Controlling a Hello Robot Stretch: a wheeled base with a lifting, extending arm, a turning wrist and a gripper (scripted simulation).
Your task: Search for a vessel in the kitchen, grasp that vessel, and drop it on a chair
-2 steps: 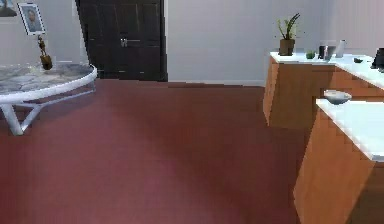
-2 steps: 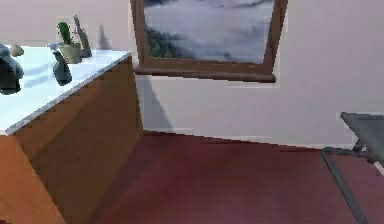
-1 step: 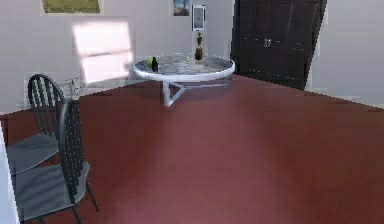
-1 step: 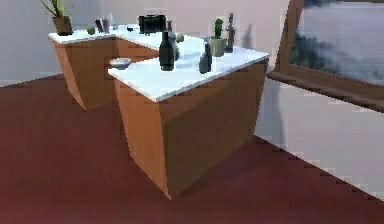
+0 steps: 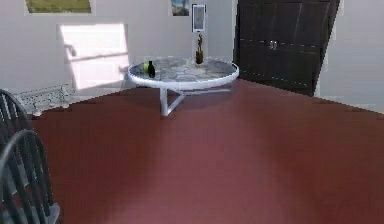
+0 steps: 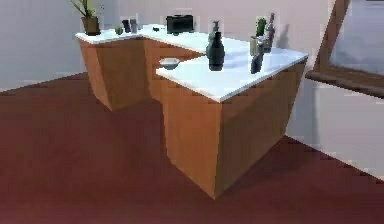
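A dark round-bodied vessel with a narrow neck (image 6: 215,50) stands on the white top of a wooden kitchen counter (image 6: 230,120). A small pale bowl (image 6: 168,64) sits on the same top, toward its left edge. In the forward view, two dark spindle-back chairs (image 5: 20,165) fill the lower left corner. A round white-rimmed table (image 5: 183,73) stands farther back, with a dark bottle (image 5: 150,68) and a small vase holding twigs (image 5: 199,50) on it.
The counter is U-shaped. It carries a potted plant (image 6: 90,18), a dark appliance (image 6: 180,22) and several bottles (image 6: 262,42). A window (image 6: 352,50) lies at the right. Tall dark doors (image 5: 282,42) stand behind the table. Open red-brown floor (image 5: 220,160) stretches ahead.
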